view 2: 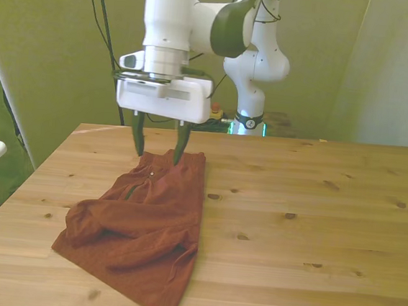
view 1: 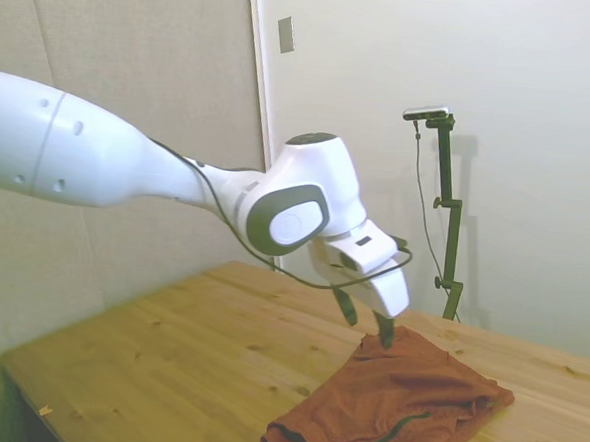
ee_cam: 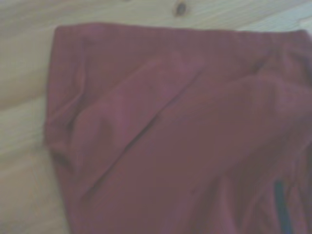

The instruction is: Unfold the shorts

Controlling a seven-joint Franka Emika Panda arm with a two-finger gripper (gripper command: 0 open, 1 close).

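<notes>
Straddling the shorts' (view 2: 143, 219) far edge, the spread gripper (view 2: 158, 150) hovers well above it.

Pale wall (view 1: 504, 84) fills the side view's upper right; a padded grey panel (view 1: 135, 51) covers the upper left. Knotty pine worktop (view 2: 314, 207) spans the foreground.

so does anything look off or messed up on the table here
Only the shorts: they lie crumpled on the wooden table, one layer folded over with bunched ridges. That's expected before unfolding. The open gripper hovers above their far edge. Nothing looks spilled or damaged.
</notes>
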